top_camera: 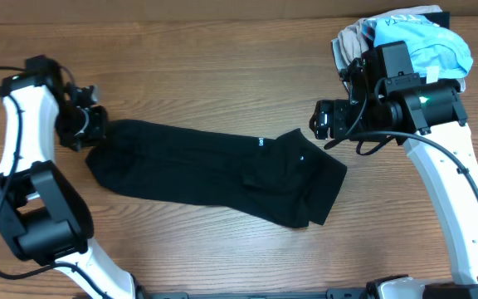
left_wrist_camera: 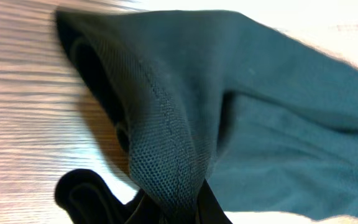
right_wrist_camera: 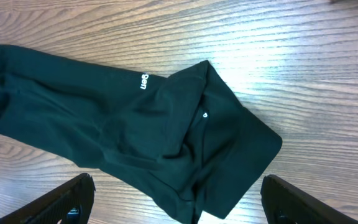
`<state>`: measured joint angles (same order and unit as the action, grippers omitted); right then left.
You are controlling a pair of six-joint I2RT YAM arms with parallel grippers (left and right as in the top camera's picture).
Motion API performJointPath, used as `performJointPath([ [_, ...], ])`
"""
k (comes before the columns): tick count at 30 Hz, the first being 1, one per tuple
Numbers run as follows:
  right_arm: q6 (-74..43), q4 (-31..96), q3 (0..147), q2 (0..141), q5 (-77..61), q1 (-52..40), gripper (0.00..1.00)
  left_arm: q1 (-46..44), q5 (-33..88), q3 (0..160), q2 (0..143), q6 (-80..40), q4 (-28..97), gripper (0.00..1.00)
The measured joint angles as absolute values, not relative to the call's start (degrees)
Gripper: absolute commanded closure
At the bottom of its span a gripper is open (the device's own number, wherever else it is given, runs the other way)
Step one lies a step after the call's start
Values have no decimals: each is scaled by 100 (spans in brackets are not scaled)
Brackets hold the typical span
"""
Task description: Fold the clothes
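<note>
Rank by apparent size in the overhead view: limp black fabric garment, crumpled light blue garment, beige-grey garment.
1. limp black fabric garment
2. crumpled light blue garment
3. beige-grey garment, which is partly covered, so its rank is tentative

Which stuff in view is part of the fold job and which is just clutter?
Job: black garment; left gripper, jaws shut on one end of it; right gripper, jaws open, empty.
Clutter: light blue garment and beige garment, heaped together beyond the right gripper.
</note>
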<state>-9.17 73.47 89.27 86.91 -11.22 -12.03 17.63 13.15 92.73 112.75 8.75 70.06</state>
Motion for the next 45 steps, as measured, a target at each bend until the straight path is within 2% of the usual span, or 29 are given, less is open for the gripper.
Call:
performJointPath([
  [12, -917, 7363, 8927, 8691, -1122, -1203, 11, 64, 1302, 9273, 11275, 1026, 7308, 96],
  [22, -917, 7402, 8927, 8691, -1120, -1203, 11, -1398, 1297, 9273, 11275, 803, 7013, 93],
  [23, -917, 7404, 8927, 8689, -1120, -1203, 11, -1494, 1260, 9273, 11275, 755, 6980, 91],
  [24, -917, 7406, 8927, 8691, -1122, -1203, 11, -1573, 1227, 9273, 11275, 714, 6952, 83],
  [28, -917, 7415, 8927, 8691, -1120, -1203, 11, -1761, 1107, 9273, 11275, 569, 6908, 40],
  [33, -917, 7415, 8927, 8691, -1120, -1203, 11, -1793, 1026, 9273, 11275, 460, 6919, 29],
  [37, -915, 7417, 8927, 8691, -1120, -1203, 11, -1782, 764, 9275, 11275, 445, 7074, 30],
  [41, -915, 7417, 8927, 8691, -1120, -1203, 11, -1669, 620, 9275, 11275, 421, 7183, 44],
  [45, -917, 7413, 8927, 8691, -1120, -1203, 11, -1522, 532, 9258, 11275, 419, 7172, 46],
])
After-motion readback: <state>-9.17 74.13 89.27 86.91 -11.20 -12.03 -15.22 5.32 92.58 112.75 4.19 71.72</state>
